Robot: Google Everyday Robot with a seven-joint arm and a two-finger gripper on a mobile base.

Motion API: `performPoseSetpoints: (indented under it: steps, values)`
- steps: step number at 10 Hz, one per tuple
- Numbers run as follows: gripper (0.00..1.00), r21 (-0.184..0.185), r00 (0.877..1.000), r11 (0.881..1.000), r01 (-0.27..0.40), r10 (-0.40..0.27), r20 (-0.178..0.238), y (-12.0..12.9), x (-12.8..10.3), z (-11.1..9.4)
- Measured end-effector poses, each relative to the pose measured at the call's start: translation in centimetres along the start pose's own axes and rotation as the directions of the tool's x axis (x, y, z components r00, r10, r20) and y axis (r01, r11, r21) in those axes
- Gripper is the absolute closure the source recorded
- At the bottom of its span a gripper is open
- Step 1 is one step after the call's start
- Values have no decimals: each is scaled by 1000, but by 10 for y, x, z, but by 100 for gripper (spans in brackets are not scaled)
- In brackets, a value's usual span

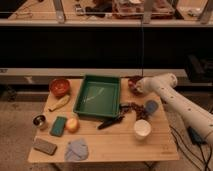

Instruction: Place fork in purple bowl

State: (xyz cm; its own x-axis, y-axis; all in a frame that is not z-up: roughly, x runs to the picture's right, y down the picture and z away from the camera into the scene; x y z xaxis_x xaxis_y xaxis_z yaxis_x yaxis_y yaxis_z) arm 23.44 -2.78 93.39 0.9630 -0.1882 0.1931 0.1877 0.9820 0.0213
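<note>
Reaching in from the lower right, white arm (175, 97) slanting up and leftward across the table's right side, forearm passing above a bluish round piece (150, 106). Ending with the gripper (138, 86) hanging right at the purple bowl (133, 80), over its right rim; cannot tell how wide it is standing or whether anything is being held. Fork not showing clearly at the gripper or in the bowl; not telling whether a pale cream piece (59, 103) lying left of the green tray (98, 111) is it. Bowl sitting near the table's (115, 145) back right edge, just beside the tray's right wall. Dark utensil (110, 122) and white cup (142, 128) lying in front, leaving bare wood along the front edge.
</note>
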Motion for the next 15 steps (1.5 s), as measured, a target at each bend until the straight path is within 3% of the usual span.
performPoseSetpoints:
  steps: [3, 4, 7, 10, 11, 15]
  values:
    - [95, 5, 999, 1000, -26, 26, -19, -9, 11, 15]
    - [90, 12, 999, 999, -35, 36, -24, -10, 14, 15]
    - [60, 43, 998, 998, -45, 46, -33, -17, 19, 6]
    - [28, 49, 998, 998, -45, 46, -35, -17, 22, 1]
    - [22, 47, 998, 998, -45, 47, -36, -17, 22, 1]
    - [20, 46, 998, 998, -44, 46, -36, -17, 21, 2]
